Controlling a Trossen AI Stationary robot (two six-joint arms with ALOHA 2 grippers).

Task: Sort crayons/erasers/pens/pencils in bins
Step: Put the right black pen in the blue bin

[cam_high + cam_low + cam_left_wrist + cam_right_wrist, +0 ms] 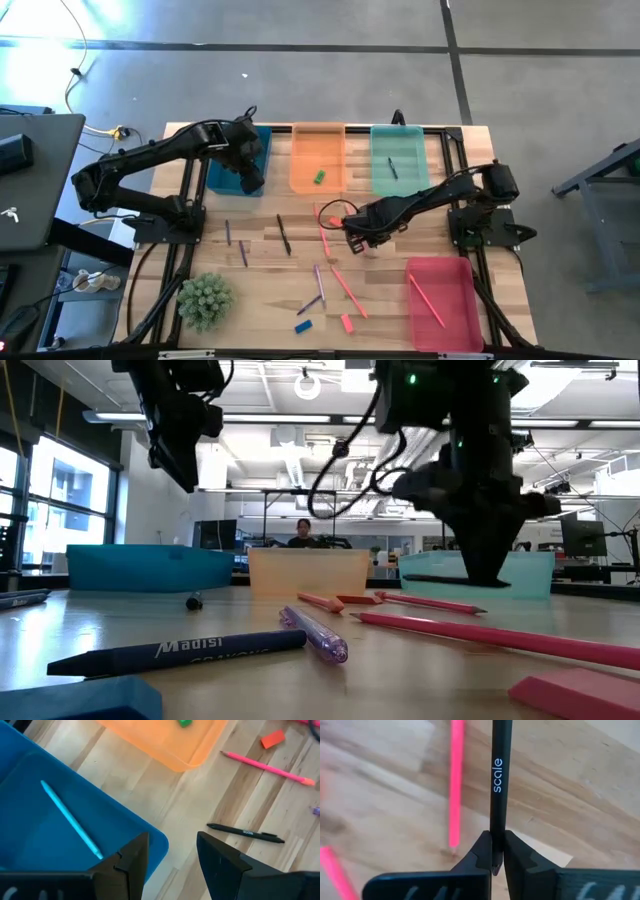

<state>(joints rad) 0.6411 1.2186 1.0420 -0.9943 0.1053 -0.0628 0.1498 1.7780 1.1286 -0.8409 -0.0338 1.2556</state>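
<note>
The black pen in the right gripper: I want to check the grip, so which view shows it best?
The right wrist view: the black pen sits clamped between the right gripper fingers, its "scale" print legible. In the high view the gripper hides it. The low view shows the arm low over the table, the pen sticking out sideways from the fingertips. The left wrist view shows a different black pen.

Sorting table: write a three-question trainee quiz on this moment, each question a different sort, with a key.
1. True or false: the right gripper is shut on a black pen.
2. Which bin holds the green eraser? A blue bin B orange bin C pink-red bin
3. Fill in: the left gripper hovers, jaws open, over a corner of the ___ bin.

Key: 1 true; 2 B, the orange bin; 3 blue, the blue bin.
</note>
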